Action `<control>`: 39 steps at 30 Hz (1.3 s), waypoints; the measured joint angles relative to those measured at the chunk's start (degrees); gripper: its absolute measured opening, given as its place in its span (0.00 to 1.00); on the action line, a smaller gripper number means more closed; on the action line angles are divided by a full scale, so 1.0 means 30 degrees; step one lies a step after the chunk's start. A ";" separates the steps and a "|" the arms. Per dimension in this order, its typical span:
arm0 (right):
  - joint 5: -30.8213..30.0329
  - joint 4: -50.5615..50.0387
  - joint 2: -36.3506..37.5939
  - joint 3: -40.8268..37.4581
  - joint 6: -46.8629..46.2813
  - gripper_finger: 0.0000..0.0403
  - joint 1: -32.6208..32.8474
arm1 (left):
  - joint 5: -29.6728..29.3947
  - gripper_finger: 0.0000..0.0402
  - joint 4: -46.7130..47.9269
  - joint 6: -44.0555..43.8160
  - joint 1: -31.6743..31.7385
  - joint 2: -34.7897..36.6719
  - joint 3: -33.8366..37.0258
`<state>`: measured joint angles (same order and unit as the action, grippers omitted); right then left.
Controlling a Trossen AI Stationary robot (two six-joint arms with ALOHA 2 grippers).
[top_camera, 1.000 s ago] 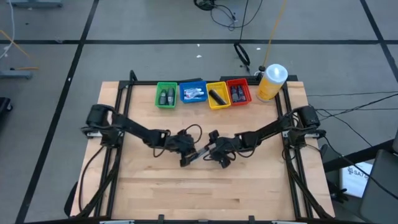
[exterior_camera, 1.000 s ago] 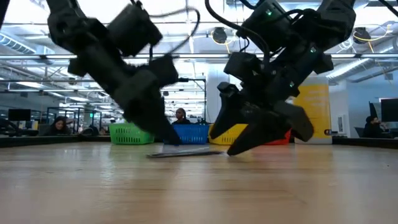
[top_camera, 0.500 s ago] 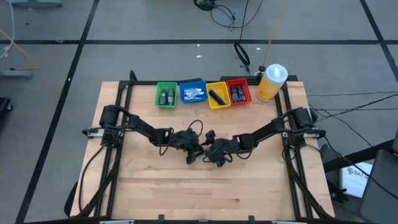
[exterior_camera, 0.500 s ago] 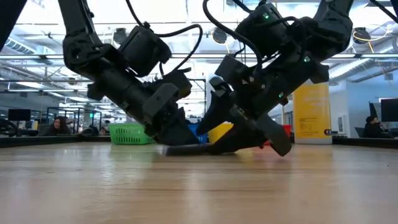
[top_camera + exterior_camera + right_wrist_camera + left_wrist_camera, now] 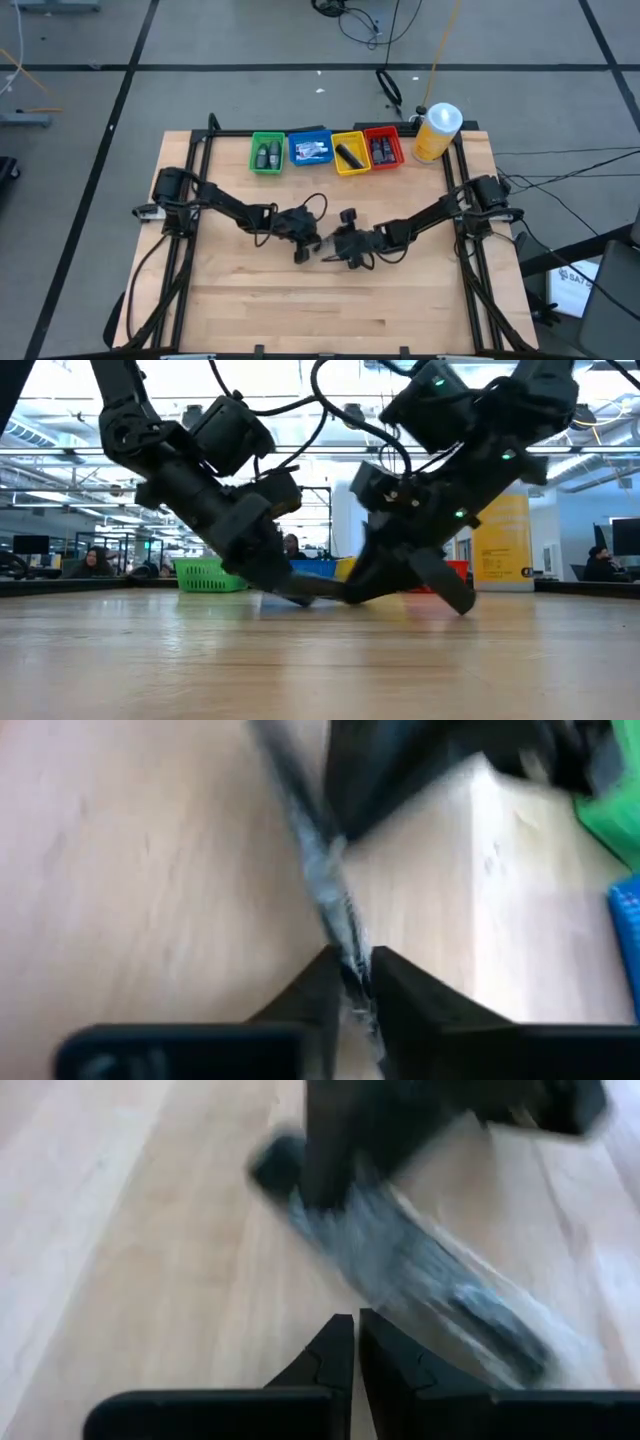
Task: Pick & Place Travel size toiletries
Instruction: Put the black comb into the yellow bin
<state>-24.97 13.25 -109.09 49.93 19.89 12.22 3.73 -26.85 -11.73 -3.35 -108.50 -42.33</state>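
Mid-table, our right gripper (image 5: 348,982) pinches a silver sachet (image 5: 318,885); our left gripper (image 5: 356,1342), pressed together, waits beside. Next, probably: lift binward.

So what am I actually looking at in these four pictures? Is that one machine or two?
One robot with two arms at a wooden table. One picture looks straight down, one sits at table height, and two come from cameras on the wrists. At the far edge stand a green bin, blue bin, yellow bin, red bin and a big yellow bottle. Mid-table, the right gripper pinches a thin silvery sachet. The left gripper is shut beside it.
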 joint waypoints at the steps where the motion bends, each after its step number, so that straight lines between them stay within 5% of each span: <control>1: -0.0205 -0.0513 0.0223 0.0000 -0.0646 0.09 0.0148 | -0.0121 0.06 0.0517 0.0278 -0.0003 0.0367 0.0007; 9: -0.2588 -0.3225 0.4323 -0.0122 -0.3318 0.05 0.0934 | -0.6789 0.06 0.5684 0.2333 -0.0032 0.3856 0.0409; 16: -0.2873 -0.2221 0.9328 -0.0080 -0.4835 0.02 -0.2500 | -0.9692 0.06 0.2089 0.1881 -0.0032 0.4542 0.2804; 21: 0.2278 -0.1345 1.0493 -0.0066 -0.7660 0.03 -0.8200 | -0.9763 0.06 -0.0322 0.2263 -0.0047 0.4556 0.3665; 26: 0.6695 -0.0209 0.8669 -0.0055 -0.9809 0.03 -1.3084 | -0.9770 0.06 -0.0792 0.2526 -0.0032 0.4549 0.3687; 32: 1.0071 0.0149 0.5660 0.0511 -1.1790 0.03 -1.5995 | -0.9770 0.06 -0.1185 0.2894 -0.0015 0.4549 0.3679; 39: 1.2287 -0.0724 0.3778 0.1090 -1.2681 0.03 -1.6718 | -0.9770 0.06 -0.1153 0.3011 0.0041 0.4549 0.3679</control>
<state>11.89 11.08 -97.76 53.20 -18.15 -37.93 -25.58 -30.30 -2.70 -3.22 -94.85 -31.29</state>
